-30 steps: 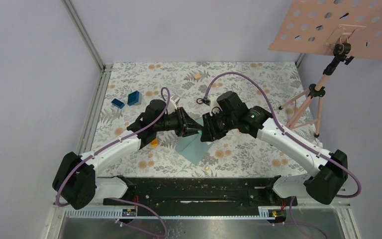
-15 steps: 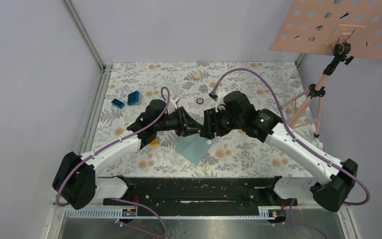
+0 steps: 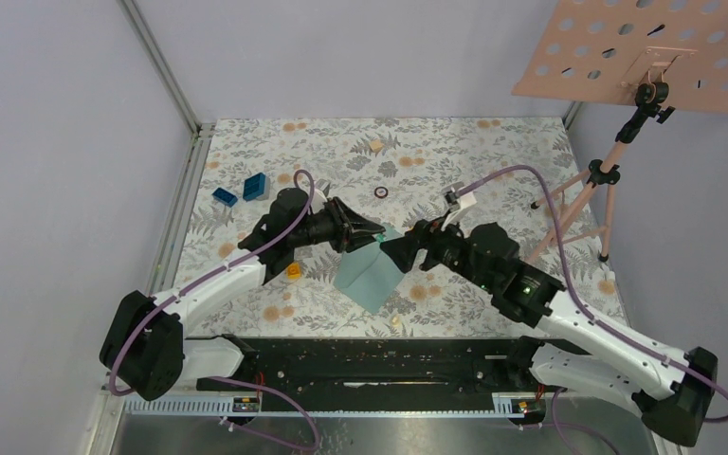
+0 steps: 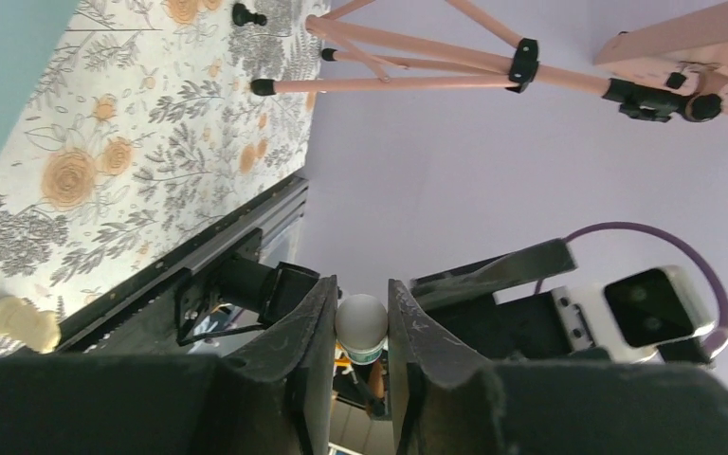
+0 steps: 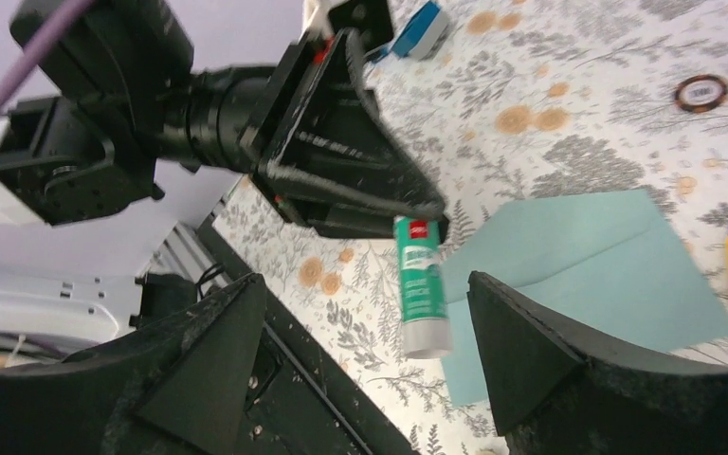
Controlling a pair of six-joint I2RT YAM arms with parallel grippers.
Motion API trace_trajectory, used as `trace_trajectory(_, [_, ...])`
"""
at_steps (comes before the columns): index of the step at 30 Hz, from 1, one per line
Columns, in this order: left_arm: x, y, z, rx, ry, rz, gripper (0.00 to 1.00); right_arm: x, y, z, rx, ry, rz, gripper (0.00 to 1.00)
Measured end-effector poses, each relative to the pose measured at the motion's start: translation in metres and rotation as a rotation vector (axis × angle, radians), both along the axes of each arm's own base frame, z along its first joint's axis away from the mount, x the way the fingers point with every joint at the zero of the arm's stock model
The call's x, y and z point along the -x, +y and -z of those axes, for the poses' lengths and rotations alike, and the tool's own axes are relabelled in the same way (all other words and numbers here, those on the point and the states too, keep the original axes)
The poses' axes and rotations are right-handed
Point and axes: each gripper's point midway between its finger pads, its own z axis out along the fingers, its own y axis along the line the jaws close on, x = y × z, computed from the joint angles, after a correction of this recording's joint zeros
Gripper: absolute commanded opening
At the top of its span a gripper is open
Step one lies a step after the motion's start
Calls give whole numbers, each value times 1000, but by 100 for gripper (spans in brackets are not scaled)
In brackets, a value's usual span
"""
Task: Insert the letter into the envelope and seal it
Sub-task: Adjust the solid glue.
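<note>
- A floral-print worktop [image 3: 493,152] sits between pale lilac walls.
- Near the middle of the top view, the teal envelope [image 3: 368,277] lies flat, one corner pointing towards the arm bases.
- Just above it, the right pincer [image 5: 362,279] is spread wide, gripping nothing.
- Facing it, the left pincer [image 3: 372,228] is clamped on the top of a green-and-white glue stick [image 5: 421,284], which is held over the envelope's far end.
- Further back on the left are two blue blocks [image 3: 255,186].
- In the upper right stands a pink perforated board [image 3: 654,52] on a tripod.
</note>
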Motion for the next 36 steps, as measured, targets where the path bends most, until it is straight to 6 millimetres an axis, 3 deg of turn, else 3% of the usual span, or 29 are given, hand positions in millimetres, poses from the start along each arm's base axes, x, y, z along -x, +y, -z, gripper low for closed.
trace_trajectory(5, [-3,-1,-6,31,18,-20,0,7,28,12,23,-30,-21,84])
trace_trajectory(15, [-6,3,0,60,64,-59,0,-14,11,36,13,-51,154,70])
trace_trajectory(21, [-7,3,-3,72,65,-63,0,-17,15,33,-38,-48,165,52])
trace_trajectory(26, [-8,3,-4,86,64,-67,0,-21,25,40,-50,-24,161,50])
trace_trajectory(36, [-7,4,-1,94,77,-70,0,-23,30,44,-62,-8,163,35])
